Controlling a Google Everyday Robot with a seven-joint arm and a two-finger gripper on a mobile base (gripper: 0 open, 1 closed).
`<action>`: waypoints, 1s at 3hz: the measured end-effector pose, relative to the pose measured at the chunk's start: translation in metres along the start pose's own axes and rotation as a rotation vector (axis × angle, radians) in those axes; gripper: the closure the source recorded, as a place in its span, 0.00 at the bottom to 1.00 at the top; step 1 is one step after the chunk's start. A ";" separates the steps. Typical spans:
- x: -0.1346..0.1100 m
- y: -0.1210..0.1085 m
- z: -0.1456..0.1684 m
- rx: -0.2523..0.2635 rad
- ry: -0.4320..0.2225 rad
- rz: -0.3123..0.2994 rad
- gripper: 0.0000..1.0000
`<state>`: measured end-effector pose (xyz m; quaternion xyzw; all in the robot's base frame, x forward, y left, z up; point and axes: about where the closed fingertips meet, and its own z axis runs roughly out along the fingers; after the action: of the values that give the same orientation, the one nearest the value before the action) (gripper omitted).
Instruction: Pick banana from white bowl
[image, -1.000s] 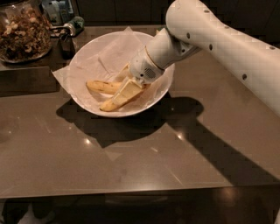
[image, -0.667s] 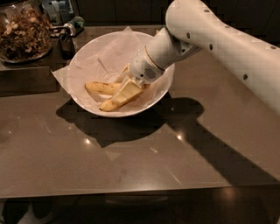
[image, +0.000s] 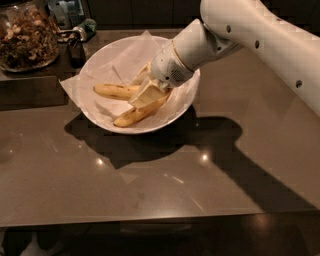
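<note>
Fig. 1. The white bowl (image: 155, 125) stands at upper centre of the frame, with two fruits inside. My gripper (image: 146, 94) sits in the bowl, over the right end of the speckled banana (image: 115, 90). A slimmer banana (image: 131, 116) lies just below. The jaws are closed.

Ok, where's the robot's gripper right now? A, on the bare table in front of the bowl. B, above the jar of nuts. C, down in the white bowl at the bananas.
C: the gripper is down inside the white bowl, right over the bananas.
</note>
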<state>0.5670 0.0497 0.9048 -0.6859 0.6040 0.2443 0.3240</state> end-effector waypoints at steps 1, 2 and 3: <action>-0.020 0.012 -0.025 -0.016 -0.085 -0.060 1.00; -0.036 0.037 -0.058 -0.004 -0.187 -0.103 1.00; -0.043 0.068 -0.092 0.040 -0.240 -0.113 1.00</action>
<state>0.4881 0.0062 0.9881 -0.6781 0.5261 0.2937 0.4208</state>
